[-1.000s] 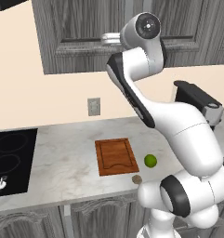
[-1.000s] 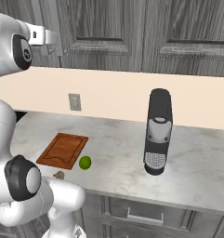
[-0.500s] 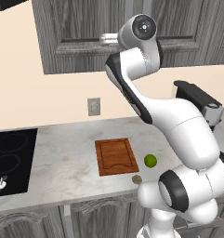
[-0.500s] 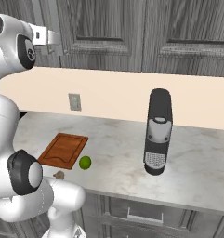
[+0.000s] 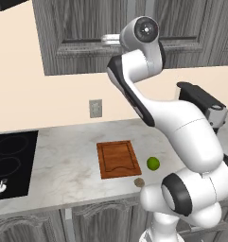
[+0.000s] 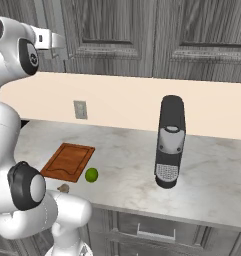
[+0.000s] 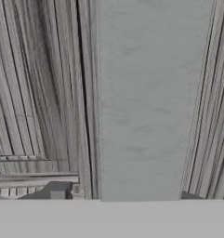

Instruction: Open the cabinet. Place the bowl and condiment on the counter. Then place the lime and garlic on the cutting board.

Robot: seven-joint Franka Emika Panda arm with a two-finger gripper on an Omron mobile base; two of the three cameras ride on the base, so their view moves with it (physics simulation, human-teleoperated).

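Cabinet point(image 5: 87, 33) doors are shut above the counter point(image 5: 63, 165), our gripper point(image 6: 56, 42) is up at the handle with a jaw state we cannot tell, so we seat it squarely before pulling.

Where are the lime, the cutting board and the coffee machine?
lime point(image 5: 153, 163): left base view, middle of the green fruit.
cutting board point(image 5: 118, 158): left base view, centre of the wooden face.
coffee machine point(image 6: 170, 141): right base view, front of its dark body.
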